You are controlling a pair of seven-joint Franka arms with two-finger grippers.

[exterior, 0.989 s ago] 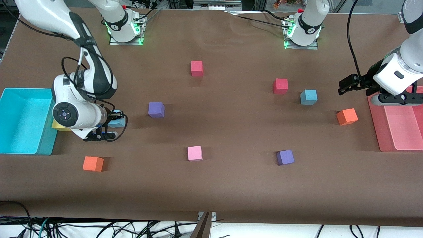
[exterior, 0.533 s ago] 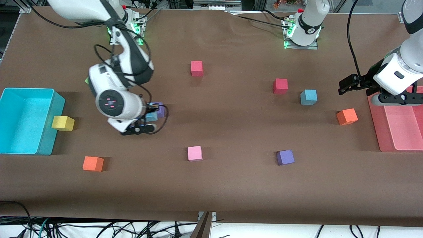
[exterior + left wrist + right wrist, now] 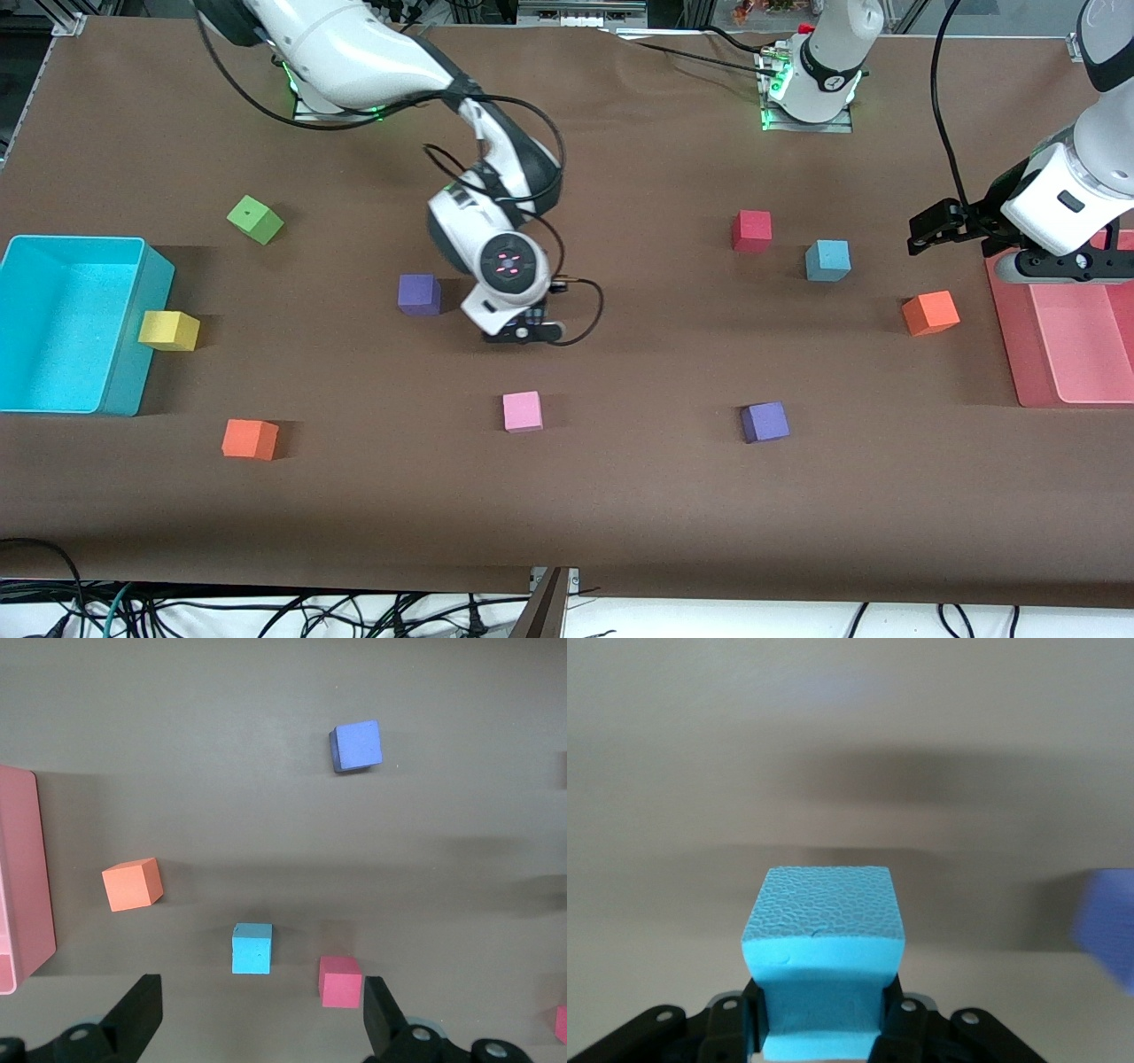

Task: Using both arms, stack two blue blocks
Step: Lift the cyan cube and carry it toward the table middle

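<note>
The front camera sits high up and looks down across the whole brown table [image 3: 620, 496] at both robots, so their bases show along the top. It is far back and sees most of the blocks. The left wrist camera looks straight down from up in the air, past its own open fingers [image 3: 142, 1010]. It sees the blue block [image 3: 252, 948], the orange block [image 3: 133, 884] and a purple block [image 3: 357, 746]. The front camera sees those same three: blue [image 3: 827, 260], orange [image 3: 930, 312], purple [image 3: 765, 422]. The right wrist camera is very close to the held blue block [image 3: 824, 948], which fills much of its view above bare table.
</note>
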